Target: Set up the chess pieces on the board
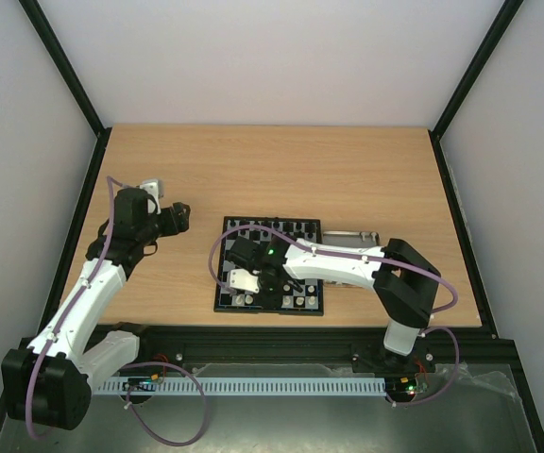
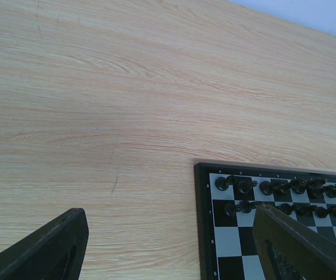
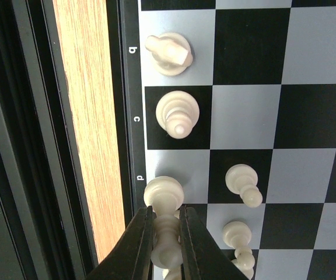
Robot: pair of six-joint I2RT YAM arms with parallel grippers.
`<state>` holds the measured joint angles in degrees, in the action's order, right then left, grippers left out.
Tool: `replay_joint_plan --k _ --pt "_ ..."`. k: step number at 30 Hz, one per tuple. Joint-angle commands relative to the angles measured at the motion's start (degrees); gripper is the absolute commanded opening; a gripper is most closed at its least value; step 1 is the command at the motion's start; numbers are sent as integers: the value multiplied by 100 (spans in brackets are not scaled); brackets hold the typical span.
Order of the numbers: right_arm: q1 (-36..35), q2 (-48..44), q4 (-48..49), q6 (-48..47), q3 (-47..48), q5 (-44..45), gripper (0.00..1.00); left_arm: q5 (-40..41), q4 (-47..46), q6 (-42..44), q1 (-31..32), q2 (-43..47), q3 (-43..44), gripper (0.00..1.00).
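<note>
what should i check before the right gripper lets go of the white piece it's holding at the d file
1. Grip: right gripper is shut on the held white piece: ok.
2. Base resting on the board: cannot tell from this angle.
3. Centred in its square: the base seems to overlap the line toward the next square: not ok.
4. Gap to the white piece on c: apart: ok.
5. Gap to the nearest pawn: apart: ok.
6. Left gripper: open over the table beside the board, away from the right arm: ok.
</note>
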<state>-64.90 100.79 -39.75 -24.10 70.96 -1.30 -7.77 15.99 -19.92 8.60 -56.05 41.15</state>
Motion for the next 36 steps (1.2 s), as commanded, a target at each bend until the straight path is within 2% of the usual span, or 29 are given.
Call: replay_joint_plan --k 1,10,18,25,31,36 --pt "-34 144 -39 -3 -77 63 4 -83 18 50 -20 -20 -42 80" --pt "-37 247 46 28 -83 148 6 -124 18 59 -19 -37 -41 80" --pt "-33 46 -50 131 8 160 31 -136 21 68 -22 -55 -56 80" --pt "110 -735 -323 174 -23 13 37 -338 -62 121 -17 -183 -74 80" --pt "1166 -1761 -246 171 -604 -407 36 -1161 -350 228 55 -255 -120 76" --pt "2472 -2409 -103 191 -1273 -469 31 -1074 -325 294 639 -213 -7 73"
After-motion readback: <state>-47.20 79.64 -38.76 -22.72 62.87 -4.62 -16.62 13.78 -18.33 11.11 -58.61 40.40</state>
